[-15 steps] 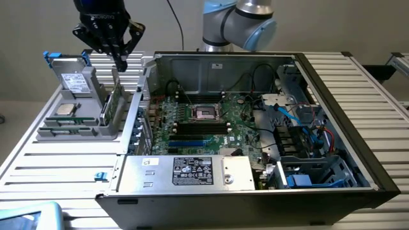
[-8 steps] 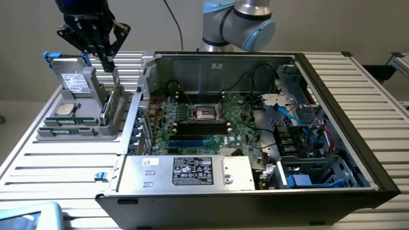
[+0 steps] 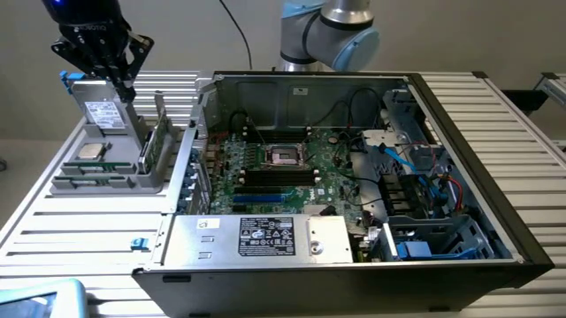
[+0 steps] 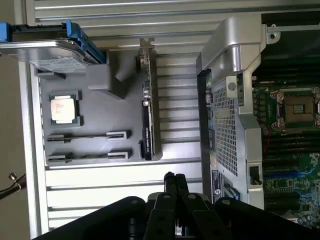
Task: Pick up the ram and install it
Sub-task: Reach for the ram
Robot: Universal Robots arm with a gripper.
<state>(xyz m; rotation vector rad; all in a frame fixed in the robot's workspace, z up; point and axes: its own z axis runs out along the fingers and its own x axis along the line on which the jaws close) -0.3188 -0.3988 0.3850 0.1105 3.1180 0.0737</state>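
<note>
Above the grey parts tray, the pincer hangs with its black fingers pressed together and nothing between them; the wrist view shows the same closed, empty tips. Off to the side stands the hard drive in its blue-edged carrier, well apart from the fingertips. Further down from the pincer, flat on the tray, is the square silver processor chip. Beyond that are 2 narrow holder slots where thin green edges show, and I take these for the ram, standing on edge and untouched. In the tray, on the side nearer the pincer, an expansion card stands upright. Well apart from the pincer is the open computer case, with the motherboard and its memory slots bare. All of this rests on the slatted desk. The work looks to be at the approach to the pick, with nothing yet lifted. As I judge it, a grasp would call for the jaws to part first, then centre across the stick's thin edge while clearing the drive and the chip.
</note>
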